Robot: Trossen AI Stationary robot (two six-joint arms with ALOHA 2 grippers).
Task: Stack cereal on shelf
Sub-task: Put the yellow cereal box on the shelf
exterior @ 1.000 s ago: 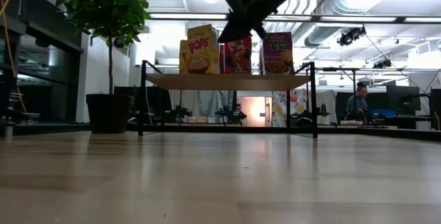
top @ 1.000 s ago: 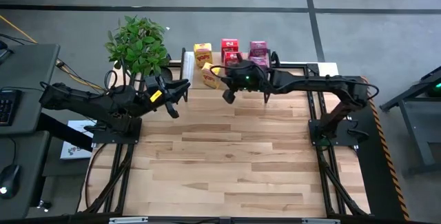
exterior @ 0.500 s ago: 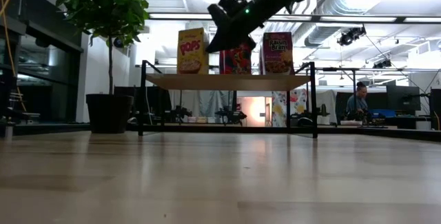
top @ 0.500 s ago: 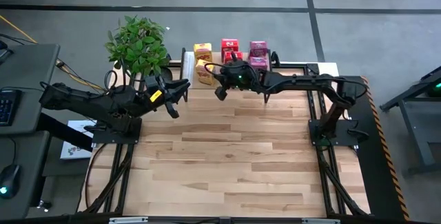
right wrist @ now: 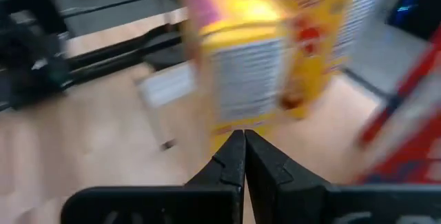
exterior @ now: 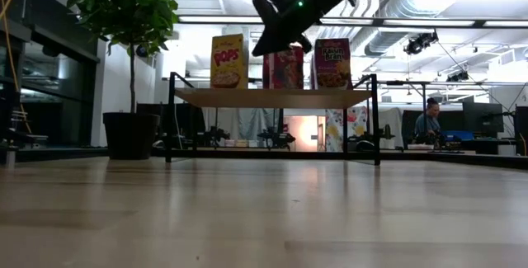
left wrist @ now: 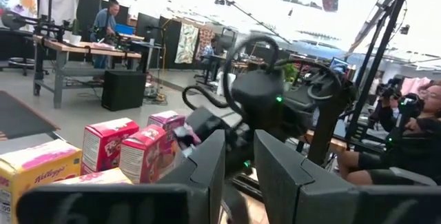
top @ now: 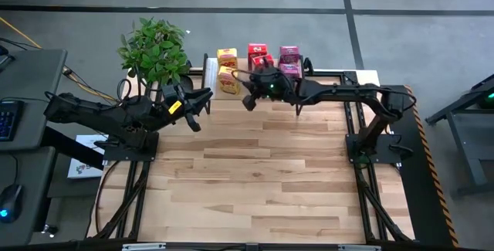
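Observation:
Six small cereal boxes stand on the shelf (exterior: 272, 96) at the table's far edge: two yellow (top: 227, 54) (top: 227, 79), two red (top: 257, 49) and two pink (top: 289, 52). My right gripper (top: 247, 103) is shut and hangs just right of the nearer yellow box (right wrist: 269, 58), pointing at its lower part. The high view shows a small gap between them. My left gripper (top: 202, 104) waits at the table's far left. Its fingers (left wrist: 238, 169) stand slightly apart with nothing between them.
A potted plant (top: 154, 48) stands behind the table's far left corner, close to the shelf's left end (top: 208, 69). The wooden tabletop (top: 255, 181) stretches toward the near edge. People sit at desks in the room beyond (exterior: 427, 124).
My right gripper, shut, has swept toward the table's left and then eased back a little to the right and up. The nearer yellow box, tilted a second ago, now stands upright in line in front of the far yellow box.

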